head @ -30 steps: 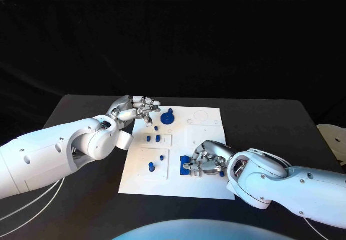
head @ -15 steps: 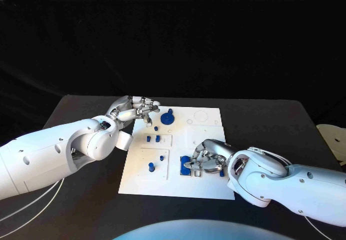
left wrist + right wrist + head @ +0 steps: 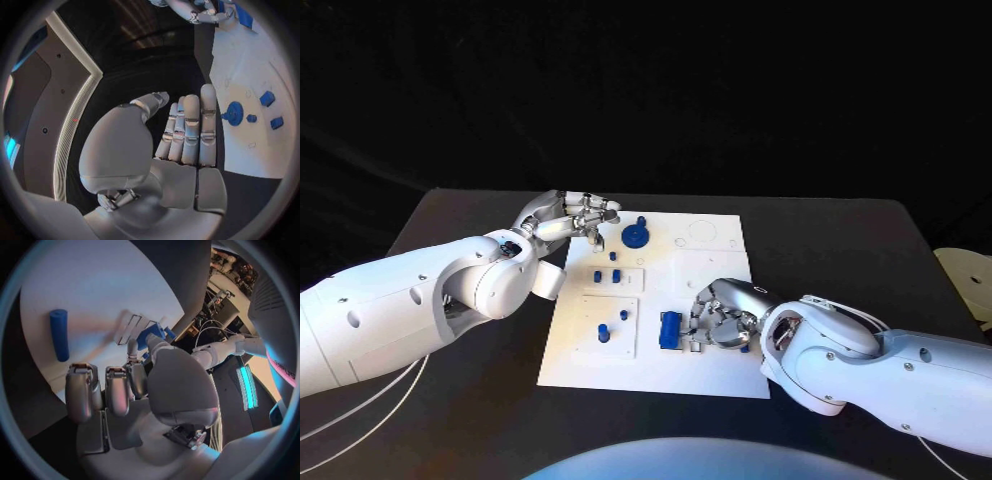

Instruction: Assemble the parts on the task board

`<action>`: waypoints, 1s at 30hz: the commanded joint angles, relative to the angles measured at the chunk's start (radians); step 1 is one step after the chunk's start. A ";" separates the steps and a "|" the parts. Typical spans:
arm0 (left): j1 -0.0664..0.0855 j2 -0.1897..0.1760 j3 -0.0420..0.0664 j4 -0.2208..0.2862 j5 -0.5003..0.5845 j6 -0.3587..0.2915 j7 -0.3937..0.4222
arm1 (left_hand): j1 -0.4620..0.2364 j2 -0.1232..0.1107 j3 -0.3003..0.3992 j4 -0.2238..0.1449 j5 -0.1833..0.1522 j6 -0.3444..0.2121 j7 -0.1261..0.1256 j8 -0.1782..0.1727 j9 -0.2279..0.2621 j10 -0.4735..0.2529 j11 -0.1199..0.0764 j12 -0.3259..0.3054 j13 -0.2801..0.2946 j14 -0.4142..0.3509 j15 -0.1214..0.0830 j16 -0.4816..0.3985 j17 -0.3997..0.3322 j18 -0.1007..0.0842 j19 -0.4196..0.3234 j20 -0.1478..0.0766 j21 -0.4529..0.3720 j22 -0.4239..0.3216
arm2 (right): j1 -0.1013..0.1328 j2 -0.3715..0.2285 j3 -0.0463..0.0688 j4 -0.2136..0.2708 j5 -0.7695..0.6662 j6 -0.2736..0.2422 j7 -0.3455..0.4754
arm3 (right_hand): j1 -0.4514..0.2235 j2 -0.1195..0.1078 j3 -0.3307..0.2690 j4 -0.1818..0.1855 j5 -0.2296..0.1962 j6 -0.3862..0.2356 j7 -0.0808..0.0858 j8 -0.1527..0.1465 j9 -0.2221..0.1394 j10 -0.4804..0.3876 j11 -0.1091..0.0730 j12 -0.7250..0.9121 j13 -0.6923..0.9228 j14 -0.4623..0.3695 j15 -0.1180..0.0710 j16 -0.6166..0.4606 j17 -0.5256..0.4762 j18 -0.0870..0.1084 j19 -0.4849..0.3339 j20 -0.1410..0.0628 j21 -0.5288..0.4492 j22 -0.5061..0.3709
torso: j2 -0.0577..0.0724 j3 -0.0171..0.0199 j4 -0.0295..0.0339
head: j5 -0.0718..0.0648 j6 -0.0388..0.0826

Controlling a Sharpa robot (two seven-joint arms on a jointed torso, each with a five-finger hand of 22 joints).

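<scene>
1. The board (image 3: 715, 375) lies in the middle of the black surface (image 3: 848, 240), with blue parts spread over it: a round disc (image 3: 635, 237) near its far edge, small pegs (image 3: 604, 275) below that, and more pegs (image 3: 603, 332) in the near left panel.

2. The right hand (image 3: 721, 322) sits low over the board's near right area. In the right wrist view its fingers (image 3: 115, 387) are curled in beside a blue block (image 3: 152, 333) near the slot outlines. The thumb seems to touch that block, but I cannot tell whether it is actually pinched or only nudged.

3. A blue cylinder (image 3: 671, 328) lies flat on the board just beside the right hand, free of it.

4. The left hand (image 3: 574, 218) hovers at the board's far left corner, near the disc. The left wrist view shows its fingers (image 3: 190, 127) straight and pressed together, the thumb bent alongside, with nothing in them.

5. Risks, as I judge them:
   - If the right hand's hold on the block is only a fingertip contact, the block may tip or skid out as it is pressed toward a slot.
   - The curled fingers are close to the loose cylinder; a sideways shift could roll it across the board or off its edge.
   - The hand hides the slot from the head view, so misalignment could go unnoticed and the part could jam.
   - Pushing down off-centre may slide the board, since the left hand is not holding it down.
</scene>
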 commanded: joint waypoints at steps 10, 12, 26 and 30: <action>0.000 0.001 0.001 0.002 0.005 0.013 0.004 | -0.001 0.011 -0.004 0.002 0.001 -0.003 0.004 -0.003 0.000 0.002 0.007 -0.003 0.001 -0.007 0.001 -0.002 -0.002 0.014 0.006 0.002 -0.006 -0.002 | 0.000 -0.008 0.001 0.020 0.000 -0.014 0.069 | -0.024 0.007 -0.010 0.014 -0.011 0.003 -0.004 0.004 0.000 0.008 0.004 0.004 0.038 0.073 -0.008 0.002 0.089 -0.007 0.043 -0.009 0.004 0.215 | 0.000 0.0005 0.0009 | 0.000 0.002; -0.001 0.001 0.001 0.002 0.005 0.013 0.004 | -0.001 0.011 -0.004 0.002 0.001 -0.003 0.004 -0.003 0.000 0.002 0.007 -0.003 0.001 -0.007 0.001 -0.002 -0.002 0.014 0.006 0.002 -0.006 -0.002 | 0.000 -0.010 0.001 0.024 0.006 -0.010 0.077 | -0.024 0.006 -0.011 0.015 -0.011 0.003 -0.004 0.004 0.000 0.008 0.004 0.004 0.038 0.073 -0.008 0.002 0.090 -0.007 0.044 -0.009 0.005 0.216 | 0.000 0.0005 0.0006 | 0.000 0.002; -0.001 0.000 0.001 0.001 0.005 0.014 0.003 | -0.001 0.011 -0.005 0.003 0.001 -0.003 0.004 -0.005 0.000 0.002 0.007 -0.005 0.003 -0.008 0.001 -0.001 -0.002 0.014 0.007 0.002 -0.009 -0.004 | 0.000 -0.036 0.001 0.064 0.042 -0.010 0.111 | -0.026 0.004 -0.013 0.018 -0.011 0.004 -0.004 0.005 0.000 0.009 0.004 0.007 0.041 0.073 -0.008 0.003 0.093 -0.008 0.046 -0.009 0.009 0.217 | -0.001 -0.0006 -0.0010 | 0.001 0.000; -0.001 0.000 0.001 0.001 0.005 0.015 0.003 | -0.001 0.011 -0.005 0.003 0.001 -0.003 0.004 -0.005 0.000 0.002 0.007 -0.005 0.003 -0.008 0.001 -0.001 -0.002 0.014 0.007 0.002 -0.009 -0.004 | 0.000 -0.035 0.001 0.064 0.046 -0.001 0.112 | -0.026 0.004 -0.013 0.018 -0.010 0.004 -0.004 0.005 0.000 0.010 0.004 0.008 0.042 0.074 -0.008 0.004 0.094 -0.009 0.047 -0.009 0.011 0.218 | 0.000 0.0003 0.0005 | 0.000 0.000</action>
